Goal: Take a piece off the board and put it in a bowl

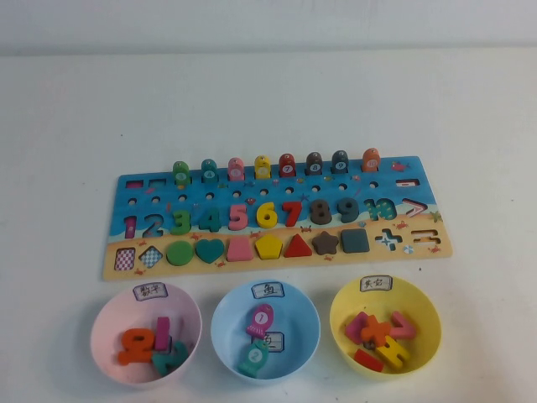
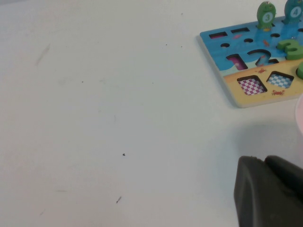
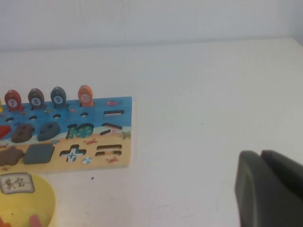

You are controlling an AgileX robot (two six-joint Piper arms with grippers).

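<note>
Several pieces already in the three bowls [image 1: 146,298], many left on board [image 1: 277,218]; left claw [image 2: 270,189] and right claw [image 3: 270,189] parked off-board over counter [image 1: 268,101], both shut and empty.

Painted wood on a matt white bench

The board [image 1: 277,220] looks like printed wood with a pale edge; its pieces [image 1: 267,214] wear smooth, satin paint. The three bowls [image 1: 265,340] look like smooth plastic, each with a paper label. The bench [image 1: 268,101] is matt, faintly scuffed. Both wrist views show a dull black end effector, left [image 2: 270,191] and right [image 3: 270,189].
</note>
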